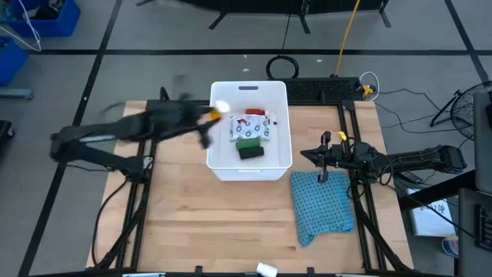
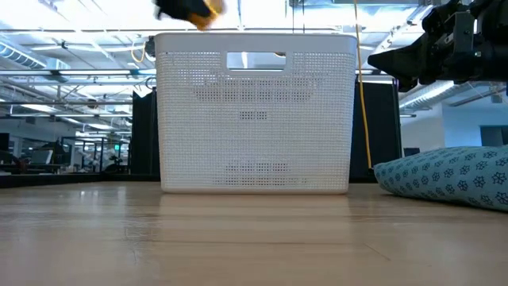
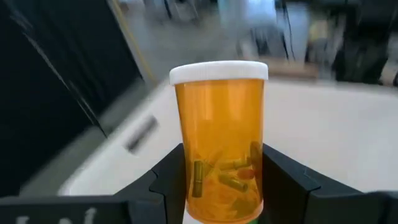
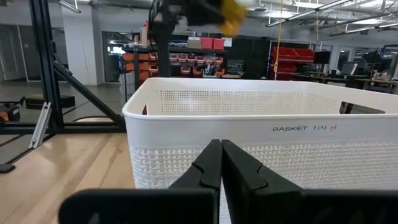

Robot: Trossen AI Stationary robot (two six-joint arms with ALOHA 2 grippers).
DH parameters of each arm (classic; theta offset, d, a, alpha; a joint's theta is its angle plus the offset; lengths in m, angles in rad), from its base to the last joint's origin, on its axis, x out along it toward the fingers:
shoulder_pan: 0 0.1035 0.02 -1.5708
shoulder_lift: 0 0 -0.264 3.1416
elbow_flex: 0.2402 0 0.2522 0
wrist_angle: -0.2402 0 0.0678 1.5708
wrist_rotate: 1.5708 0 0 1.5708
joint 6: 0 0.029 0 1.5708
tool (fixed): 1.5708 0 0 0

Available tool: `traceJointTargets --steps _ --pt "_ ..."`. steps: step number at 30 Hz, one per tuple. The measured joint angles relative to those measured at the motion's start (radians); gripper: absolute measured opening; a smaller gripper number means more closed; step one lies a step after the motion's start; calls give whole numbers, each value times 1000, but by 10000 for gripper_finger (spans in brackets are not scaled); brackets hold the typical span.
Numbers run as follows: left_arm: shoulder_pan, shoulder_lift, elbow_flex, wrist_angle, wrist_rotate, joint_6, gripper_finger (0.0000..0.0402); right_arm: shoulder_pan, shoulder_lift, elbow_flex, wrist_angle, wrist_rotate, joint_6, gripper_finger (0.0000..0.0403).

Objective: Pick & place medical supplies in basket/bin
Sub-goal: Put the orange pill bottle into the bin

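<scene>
The white basket [image 1: 217,158] stands mid-table, holding a flat white printed packet [image 1: 252,127], a red tube [image 1: 257,112], a green block [image 1: 247,141] and a black block [image 1: 250,152]. My left gripper [image 1: 209,115] hangs over the basket's far left corner, shut on the orange bottle [image 3: 221,137], which has a white cap [image 1: 221,105]. That bottle [image 2: 208,8] shows above the basket's rim [image 2: 255,44] in the low view. My right gripper [image 4: 221,163] is shut and empty, right of the basket. A small white bottle [image 1: 267,268] lies at the table's near edge. My left gripper pinches the orange bottle's lower body [image 3: 205,186] between its two fingers [image 3: 283,180]. It comes from the table's left. The bottle lies along the fingers with its white cap [image 3: 219,71] pointing away from the wrist. It is lifted clear, above the basket's rim.
A blue knitted cloth [image 1: 323,204] lies on the table's right half, below my right gripper [image 1: 324,158]. Bare wood stretches in front of the basket. Dark frame rails run along the table's left and right sides.
</scene>
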Motion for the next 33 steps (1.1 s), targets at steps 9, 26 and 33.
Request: traceJointTargets --steps 9,26,33 --pt "108 535 245 -193 260 23 166 0 1 0 -9 0 -22 0" --pt "102 853 256 -192 333 44 168 0 3 0 -9 0 -23 0" --pt "108 852 255 -194 358 30 181 0 3 0 -4 0 -27 0"
